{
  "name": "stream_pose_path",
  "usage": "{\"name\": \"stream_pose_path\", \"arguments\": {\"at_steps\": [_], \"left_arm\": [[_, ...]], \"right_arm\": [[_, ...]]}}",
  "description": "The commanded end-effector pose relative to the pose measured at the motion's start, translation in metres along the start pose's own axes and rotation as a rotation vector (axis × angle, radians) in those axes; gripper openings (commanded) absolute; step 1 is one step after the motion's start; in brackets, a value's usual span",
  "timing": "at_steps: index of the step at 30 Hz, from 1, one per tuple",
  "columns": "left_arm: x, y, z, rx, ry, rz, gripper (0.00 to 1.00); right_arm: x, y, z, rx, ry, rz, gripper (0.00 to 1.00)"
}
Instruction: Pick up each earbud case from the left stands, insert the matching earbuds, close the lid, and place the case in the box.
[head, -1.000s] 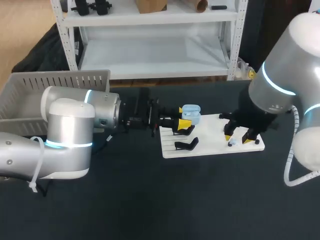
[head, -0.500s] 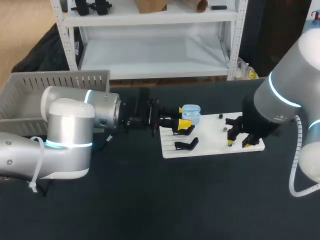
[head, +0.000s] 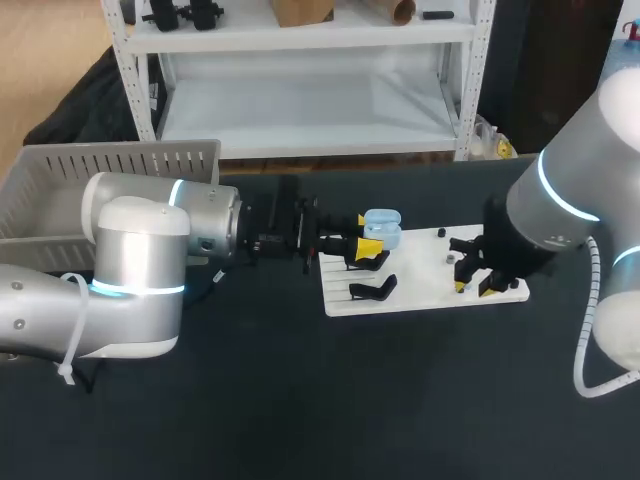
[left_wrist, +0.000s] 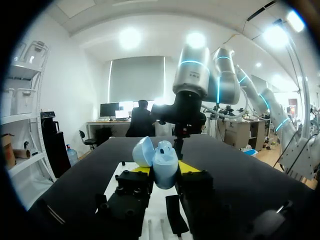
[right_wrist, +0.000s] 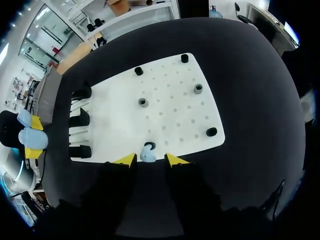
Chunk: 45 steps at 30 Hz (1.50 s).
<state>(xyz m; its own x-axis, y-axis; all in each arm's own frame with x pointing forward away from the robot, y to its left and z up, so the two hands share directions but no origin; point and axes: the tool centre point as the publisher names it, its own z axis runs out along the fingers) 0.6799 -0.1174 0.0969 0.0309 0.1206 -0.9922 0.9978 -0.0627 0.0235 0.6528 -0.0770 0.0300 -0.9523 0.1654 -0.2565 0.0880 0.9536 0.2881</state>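
In left pincer (left_wrist: 164, 169), pale-blue case (left_wrist: 165, 159), hinged open

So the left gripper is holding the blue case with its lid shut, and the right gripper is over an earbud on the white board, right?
Not quite. The lid is open, tipped back from the blue case held in the left gripper, as the left wrist view shows. The right gripper is indeed over an earbud on the white board.

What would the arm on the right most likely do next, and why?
Probably close the right gripper on the small blue earbud and lift it: it sits on the white board between the open yellow tips, while the left gripper holds the open case.
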Motion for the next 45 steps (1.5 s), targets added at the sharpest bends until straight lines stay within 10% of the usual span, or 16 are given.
{"name": "stream_pose_path", "arguments": {"at_steps": [1, 16, 28, 45], "left_arm": [[0.0, 0.0, 0.001, -0.002, 0.003, 0.0, 0.0], [0.0, 0.0, 0.001, -0.002, 0.003, 0.0, 0.0], [0.0, 0.0, 0.001, -0.002, 0.003, 0.0, 0.0], [0.0, 0.0, 0.001, -0.002, 0.003, 0.0, 0.0]], "right_arm": [[-0.002, 0.001, 0.004, 0.001, -0.005, 0.005, 0.35], [-0.003, 0.003, 0.007, 0.005, 0.005, 0.01, 0.3], [-0.002, 0.003, 0.008, 0.015, 0.014, 0.012, 0.0], [0.001, 0.006, -0.039, 0.033, -0.03, 0.005, 0.0]]}}
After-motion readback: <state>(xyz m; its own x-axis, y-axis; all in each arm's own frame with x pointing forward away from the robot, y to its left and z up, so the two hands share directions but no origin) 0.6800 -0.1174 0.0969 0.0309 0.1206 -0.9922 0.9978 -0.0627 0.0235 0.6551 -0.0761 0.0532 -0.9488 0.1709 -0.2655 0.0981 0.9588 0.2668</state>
